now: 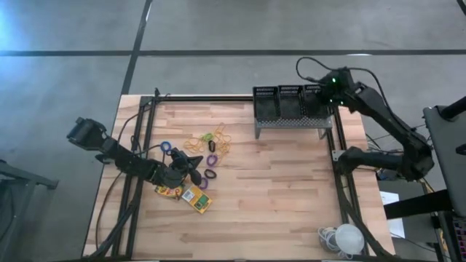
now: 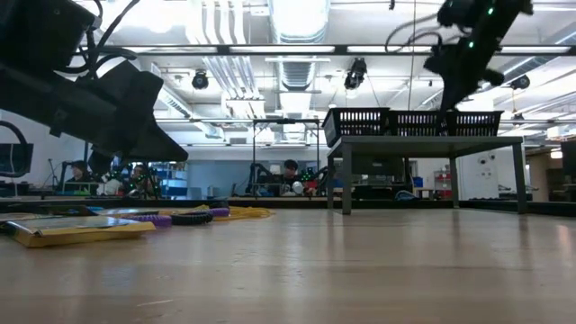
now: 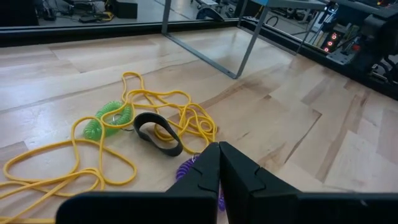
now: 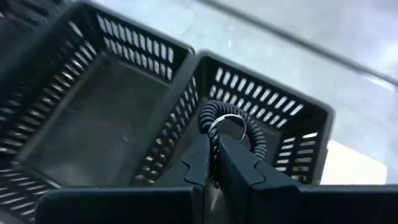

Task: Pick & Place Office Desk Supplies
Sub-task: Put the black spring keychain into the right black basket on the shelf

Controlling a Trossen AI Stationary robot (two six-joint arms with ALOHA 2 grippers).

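We see a light wooden table [image 1: 277,189] in a large workshop with a grey floor, ceiling ducts and people seated far behind. At its far edge, three black mesh bins [image 1: 290,100] sit in a row on a grey metal stand [image 1: 291,125]. The right gripper [image 4: 214,163] hangs over the bins with its fingers clamped on a black coiled ring [image 4: 231,127], held above the end bin. The left gripper [image 3: 219,163] sits low near the table's left side, fingers pressed together and empty. Just ahead of its fingertips lie a purple ring [image 3: 186,169], a black band [image 3: 158,133], a green coil [image 3: 111,118] and tangled yellow rubber bands [image 3: 93,155]. Crayon boxes [image 1: 191,195] lie nearby.
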